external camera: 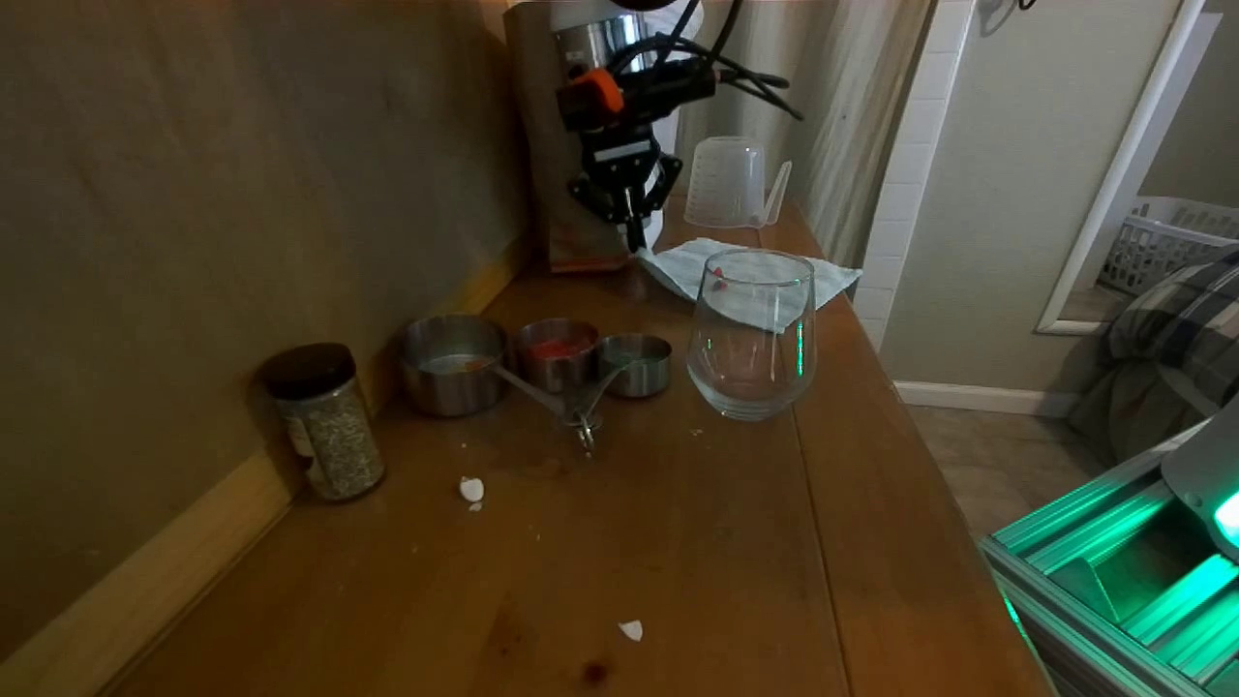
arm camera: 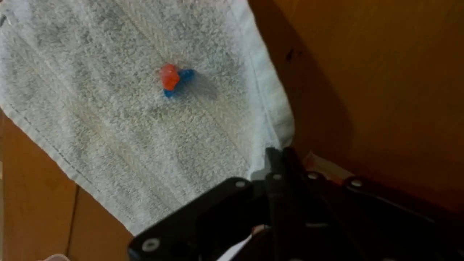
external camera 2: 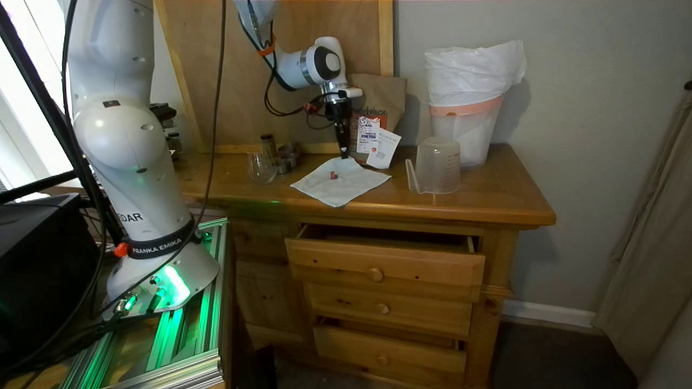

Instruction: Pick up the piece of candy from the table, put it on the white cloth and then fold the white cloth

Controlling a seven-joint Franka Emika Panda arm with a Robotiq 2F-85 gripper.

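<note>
Black two-finger gripper (arm camera: 281, 150) pinching raised corner of white square terry cloth (arm camera: 123, 119); small red-and-blue candy (arm camera: 169, 77) lying on it. Cloth looking light, limp; hemmed corner probably giving surest hold.

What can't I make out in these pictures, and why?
White cloth: part cut off by the wrist view's top edge.
Candy: blue part partly covered by red, wrist view.
Top drawer: bottom hidden by its front, in an exterior view.
Tilted white slip: print too small, in an exterior view.
</note>
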